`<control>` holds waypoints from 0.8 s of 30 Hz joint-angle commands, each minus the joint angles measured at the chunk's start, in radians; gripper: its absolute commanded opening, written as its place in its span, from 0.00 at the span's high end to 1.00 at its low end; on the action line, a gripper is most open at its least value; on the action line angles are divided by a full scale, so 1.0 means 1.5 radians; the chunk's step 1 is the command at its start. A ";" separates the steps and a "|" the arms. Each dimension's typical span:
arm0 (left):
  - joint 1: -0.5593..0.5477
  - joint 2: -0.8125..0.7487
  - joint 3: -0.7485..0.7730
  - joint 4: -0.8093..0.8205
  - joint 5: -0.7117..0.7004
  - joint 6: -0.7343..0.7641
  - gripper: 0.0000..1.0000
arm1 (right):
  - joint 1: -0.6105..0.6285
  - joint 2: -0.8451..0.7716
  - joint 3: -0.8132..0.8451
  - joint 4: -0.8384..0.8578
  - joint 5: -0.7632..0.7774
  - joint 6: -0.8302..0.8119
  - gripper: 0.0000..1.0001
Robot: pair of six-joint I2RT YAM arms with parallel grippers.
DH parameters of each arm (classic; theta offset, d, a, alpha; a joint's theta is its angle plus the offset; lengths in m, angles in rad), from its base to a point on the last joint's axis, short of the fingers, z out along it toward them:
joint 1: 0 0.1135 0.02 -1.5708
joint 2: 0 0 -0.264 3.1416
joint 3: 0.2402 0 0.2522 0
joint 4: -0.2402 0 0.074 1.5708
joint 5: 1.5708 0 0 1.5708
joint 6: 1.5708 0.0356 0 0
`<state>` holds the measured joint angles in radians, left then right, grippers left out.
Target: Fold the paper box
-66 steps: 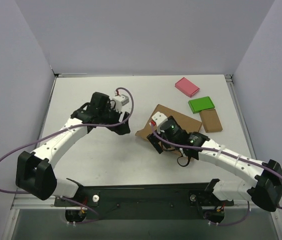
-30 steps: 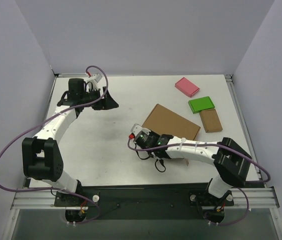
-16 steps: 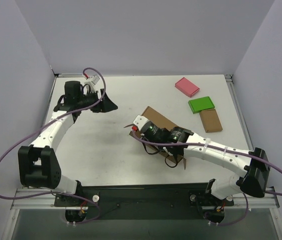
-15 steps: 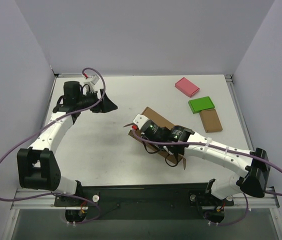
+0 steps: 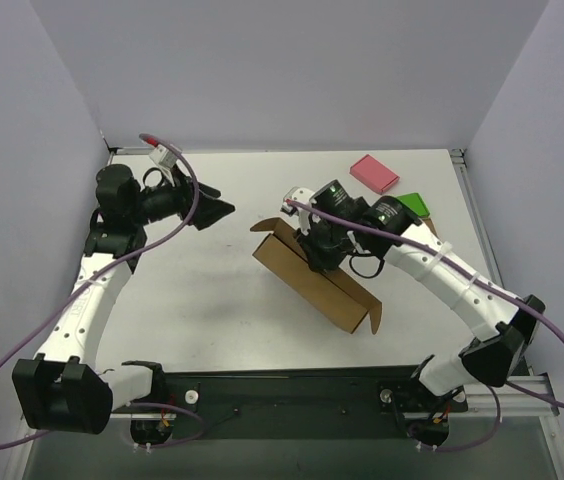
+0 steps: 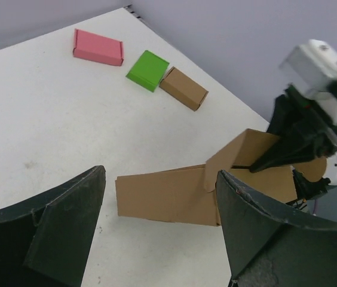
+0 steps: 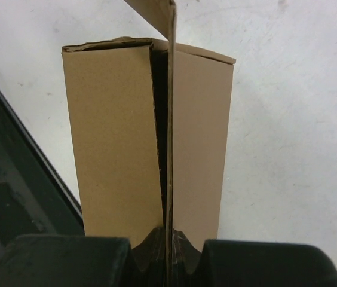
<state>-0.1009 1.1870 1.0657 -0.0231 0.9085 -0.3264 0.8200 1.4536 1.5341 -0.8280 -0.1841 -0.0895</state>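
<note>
Edge of paper box (image 7: 115, 131) pinched in right pincer (image 7: 168, 235)

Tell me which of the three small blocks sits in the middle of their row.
The green block: it lies between the pink block and the small brown block, which sit at the row's two ends.

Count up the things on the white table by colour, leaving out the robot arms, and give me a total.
Brown: 2, the large brown corrugated cardboard mailer box and the small brown rectangular block
Green: 1, the small green rectangular block
Pink: 1, the small pink rectangular block
Total: 4
</note>
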 commanded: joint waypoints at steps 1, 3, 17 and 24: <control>-0.006 0.013 -0.002 0.134 0.108 -0.063 0.16 | -0.054 0.042 0.046 -0.076 -0.153 -0.050 1.00; -0.019 0.025 0.002 0.123 0.135 -0.035 0.16 | -0.079 0.065 0.051 -0.085 -0.185 -0.060 1.00; -0.175 0.139 0.139 -0.214 -0.106 0.281 0.17 | -0.147 0.163 0.108 -0.101 -0.258 -0.115 1.00; -0.202 0.161 0.159 -0.215 -0.189 0.299 0.23 | -0.147 0.171 0.115 -0.103 -0.257 -0.120 1.00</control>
<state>-0.3862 1.4208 1.2438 -0.3420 0.7067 0.0719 0.5999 1.7081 1.6684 -0.9512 -0.5320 -0.2379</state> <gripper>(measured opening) 0.802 0.047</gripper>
